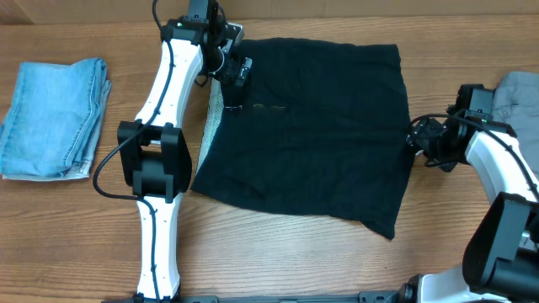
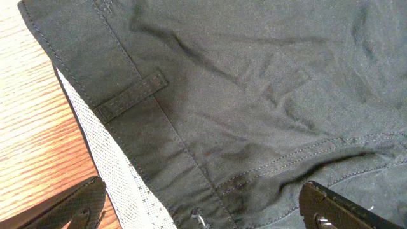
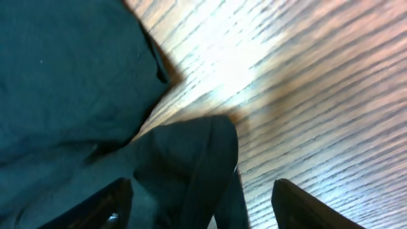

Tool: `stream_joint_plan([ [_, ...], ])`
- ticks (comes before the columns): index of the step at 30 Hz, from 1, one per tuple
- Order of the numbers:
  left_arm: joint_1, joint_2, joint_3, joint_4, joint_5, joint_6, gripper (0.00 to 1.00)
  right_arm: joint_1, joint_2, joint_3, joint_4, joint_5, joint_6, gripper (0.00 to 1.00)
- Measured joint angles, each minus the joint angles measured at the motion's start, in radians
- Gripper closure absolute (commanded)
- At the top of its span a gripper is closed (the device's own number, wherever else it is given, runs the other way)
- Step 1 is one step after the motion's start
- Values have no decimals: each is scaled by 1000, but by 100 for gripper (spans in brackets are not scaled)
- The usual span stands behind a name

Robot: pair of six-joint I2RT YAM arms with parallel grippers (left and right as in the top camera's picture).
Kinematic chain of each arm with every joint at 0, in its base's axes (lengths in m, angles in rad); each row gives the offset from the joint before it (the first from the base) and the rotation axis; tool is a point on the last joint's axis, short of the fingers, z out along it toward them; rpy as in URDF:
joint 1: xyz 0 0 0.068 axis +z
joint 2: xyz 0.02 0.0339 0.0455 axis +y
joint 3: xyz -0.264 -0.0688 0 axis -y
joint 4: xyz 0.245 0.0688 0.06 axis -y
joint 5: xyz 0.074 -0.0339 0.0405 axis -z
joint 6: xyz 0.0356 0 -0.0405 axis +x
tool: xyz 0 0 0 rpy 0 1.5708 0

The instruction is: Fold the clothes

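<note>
Lying flat on the table (image 1: 278,261) are black shorts (image 1: 312,126). Left gripper (image 2: 200,210) gapes wide above the waistband (image 2: 82,57). Right gripper (image 3: 203,207) stands parted over a fold at their edge.

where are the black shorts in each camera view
Overhead: the black shorts lie spread in the middle of the picture.
Left wrist: they fill most of the frame, with their pale lining running down the lower left.
Right wrist: they cover the left side, with a folded corner at bottom centre.
Shared landmark: the wooden table, bare beside the fabric in all three.
</note>
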Motion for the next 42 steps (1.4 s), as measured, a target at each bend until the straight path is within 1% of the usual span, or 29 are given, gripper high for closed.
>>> stream_joint_plan([
  [2,0,0,0,0,0,0,0,0,2,49,-24,-2,-44,24],
  [5,0,0,0,0,0,0,0,4,2,174,-50,-23,-104,24],
  [9,0,0,0,0,0,0,0,35,2,320,-113,-89,-144,27],
  [17,0,0,0,1,0,-2,0,123,2,339,-189,-127,-207,27],
  [21,5,0,9,-89,0,-25,0,123,2,339,-191,-128,-215,27],
  [25,38,-16,84,-188,6,-82,0,123,2,339,-191,-128,-225,27],
  [27,65,-63,112,-214,7,-101,0,124,2,339,-196,-128,-242,29],
  [29,94,-139,124,-225,8,-115,0,124,2,339,-198,-128,-268,34],
  [30,112,-188,132,-231,9,-120,0,124,2,339,-197,-129,-280,36],
  [33,170,-324,151,-263,37,-125,0,127,2,339,-197,-128,-320,36],
  [35,229,-413,165,-285,83,-128,0,145,2,339,-195,-126,-347,36],
  [37,274,-458,171,-300,121,-128,0,172,2,339,-183,-126,-358,35],
  [38,293,-467,172,-332,123,-126,0,208,2,339,-176,-127,-368,35],
  [39,292,-465,172,-348,111,-123,0,220,2,339,-175,-124,-371,35],
  [41,290,-463,168,-438,58,-122,0,242,2,339,-171,-112,-374,35],
  [42,289,-462,168,-452,37,-121,0,256,2,339,-169,-106,-375,35],
])
